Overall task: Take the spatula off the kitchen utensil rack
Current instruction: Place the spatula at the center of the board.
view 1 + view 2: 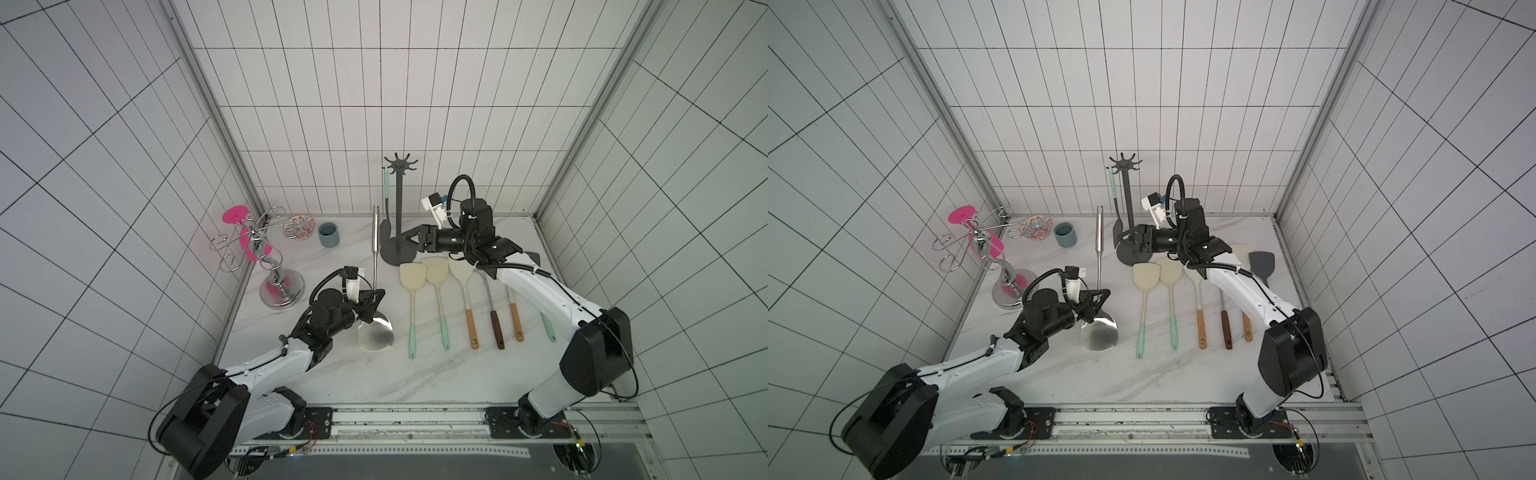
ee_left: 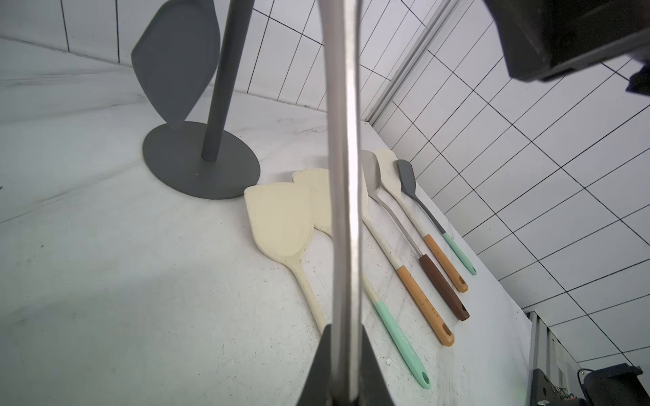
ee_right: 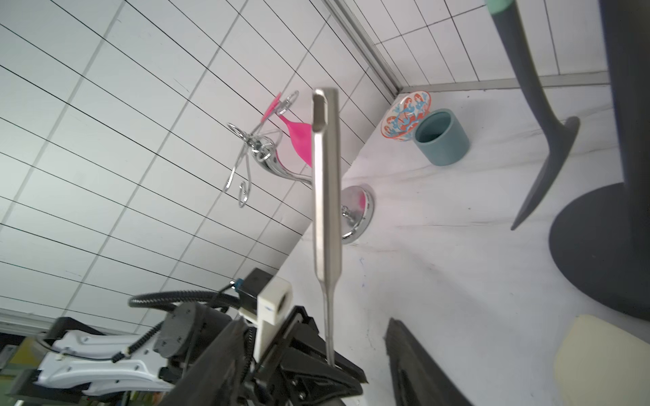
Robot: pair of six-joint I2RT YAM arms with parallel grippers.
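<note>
- Left gripper: clamped shut on the thin neck of the steel spatula, just above the blade.
- Held upright there, handle up and blade down, close over the table; no telling whether the blade touches the surface.
- Clear of the rack, with none of the hooks on its crown near the steel handle.
- Right gripper: jaws spread wide, gripping nothing, well up just beside the rack's pole and above its round base.
- Judged mostly done: off the hook, away from the rack, and firmly in the left gripper's hold.
- Left to do, most likely: laying the steel spatula flat on the table, probably next to the row of spatulas already lying with their blades toward the rack, then letting go.
- Still hanging from one hook: a grey spatula with a mint handle, its blade down by the rack's base, just beside the pole.
- Possibly another one to take off after this, though not certain from what shows here.
</note>
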